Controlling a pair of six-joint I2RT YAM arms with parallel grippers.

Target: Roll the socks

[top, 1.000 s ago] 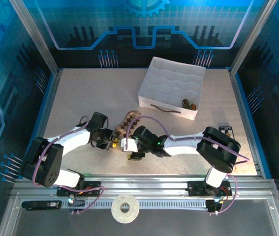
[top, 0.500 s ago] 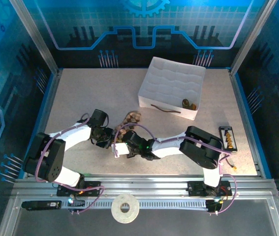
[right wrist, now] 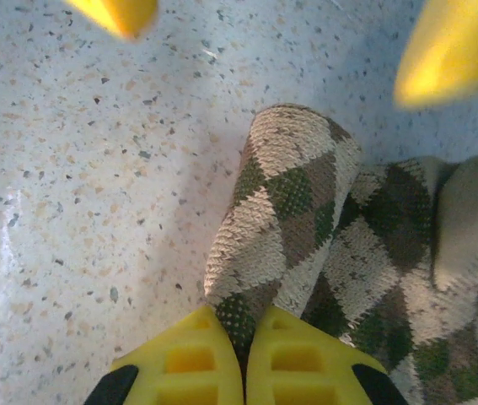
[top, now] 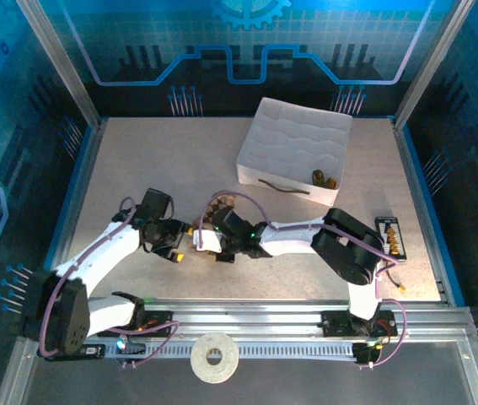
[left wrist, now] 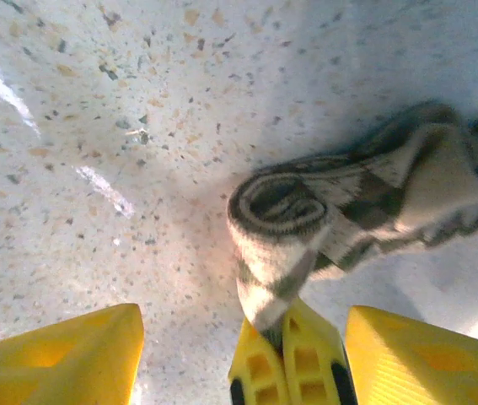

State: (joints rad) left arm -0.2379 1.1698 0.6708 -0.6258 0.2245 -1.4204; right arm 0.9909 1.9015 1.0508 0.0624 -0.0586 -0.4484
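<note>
The brown-and-tan checked sock (right wrist: 293,198) lies on the speckled table, its near end wound into a tight roll (left wrist: 276,207). My right gripper (right wrist: 243,333) is shut on the edge of that roll, and its yellow fingers (left wrist: 289,363) show from the other side. My left gripper (left wrist: 240,325) stands open around the roll, one finger on each side and neither touching it. From above, the two grippers meet at the table's near middle, left gripper (top: 181,247) and right gripper (top: 200,241), and the sock's loose end (top: 226,202) trails behind them.
A white quilted box (top: 293,139) stands at the back right with a small dark bundle (top: 324,179) in its front corner. A black device (top: 389,235) lies by the right edge. A tape roll (top: 213,359) rests on the near rail.
My left gripper has opened, let go of the sock roll and drawn back to the left. My right gripper has moved in and shut on the roll's edge.
</note>
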